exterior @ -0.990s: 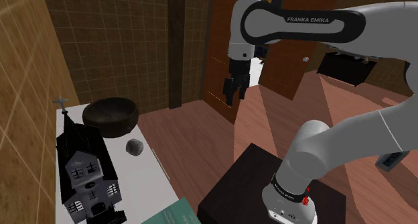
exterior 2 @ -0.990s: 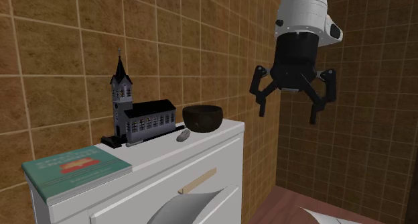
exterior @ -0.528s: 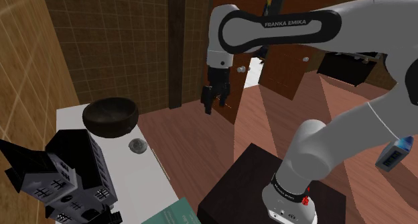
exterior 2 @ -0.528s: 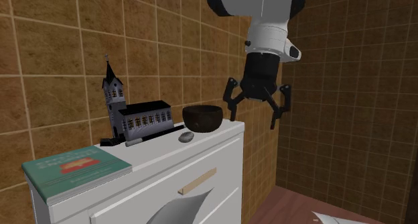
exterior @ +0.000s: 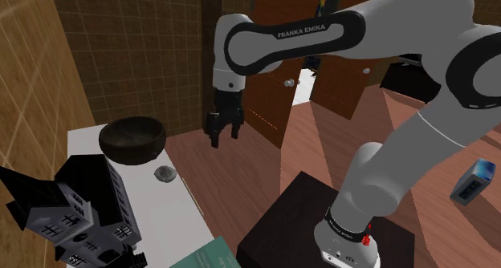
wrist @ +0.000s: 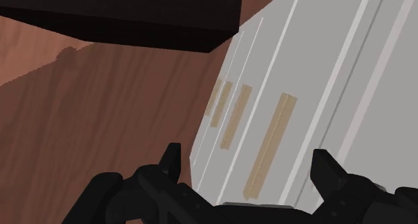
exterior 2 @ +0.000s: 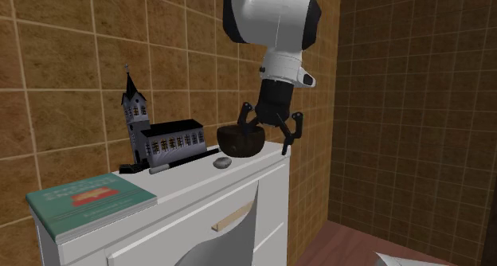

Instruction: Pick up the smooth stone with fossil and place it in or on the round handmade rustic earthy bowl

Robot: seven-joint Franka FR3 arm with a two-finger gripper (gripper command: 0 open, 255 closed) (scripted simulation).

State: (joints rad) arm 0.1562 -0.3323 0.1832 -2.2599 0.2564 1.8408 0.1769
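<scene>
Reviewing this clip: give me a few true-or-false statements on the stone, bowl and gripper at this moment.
The small grey stone lies on the white cabinet top, outside the dark round bowl. True.
The all-black gripper is shut on the stone. False: it is open and empty.
The teal book lies in the bowl. False: it lies on the cabinet top.
A dark model church sits near the stone. True.

Church model (exterior: 80, 202) near stone (exterior: 165, 174); bowl (exterior: 128, 150) near other side; space above stone open.
</scene>
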